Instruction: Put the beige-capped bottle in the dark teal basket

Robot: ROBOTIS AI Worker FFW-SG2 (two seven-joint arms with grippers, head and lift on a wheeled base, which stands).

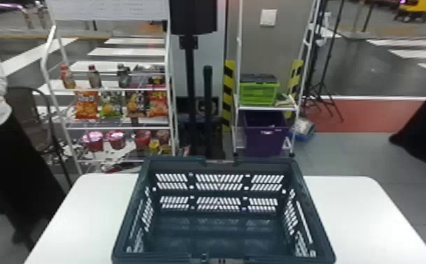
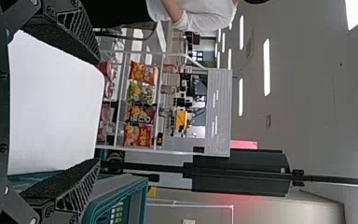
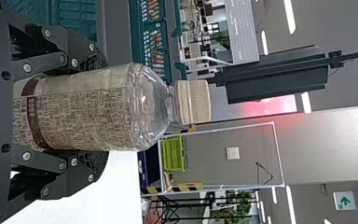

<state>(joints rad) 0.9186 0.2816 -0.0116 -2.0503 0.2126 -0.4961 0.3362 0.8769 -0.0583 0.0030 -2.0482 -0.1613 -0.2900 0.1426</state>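
Right gripper [image 3: 105, 109] had the beige-capped bottle [image 3: 86, 107] pinched between its fingers, cap up — bottle outside the dark teal basket [image 1: 315, 214], off its 3 o'clock side. Basket sat on the white table [image 1: 363, 217], 6 o'clock in head view. Left gripper [image 2: 97, 109] — jaws spread wide. Snack rack [image 1: 113, 90] at 10 o'clock.

Ceiling lights [image 2: 266, 67] burn white in both wrist views, the table [image 1: 359, 217] gleams brightly, small glints dot the clear shoulder of the beige-capped bottle [image 3: 88, 109], and red light tints the wall [image 3: 317, 144].
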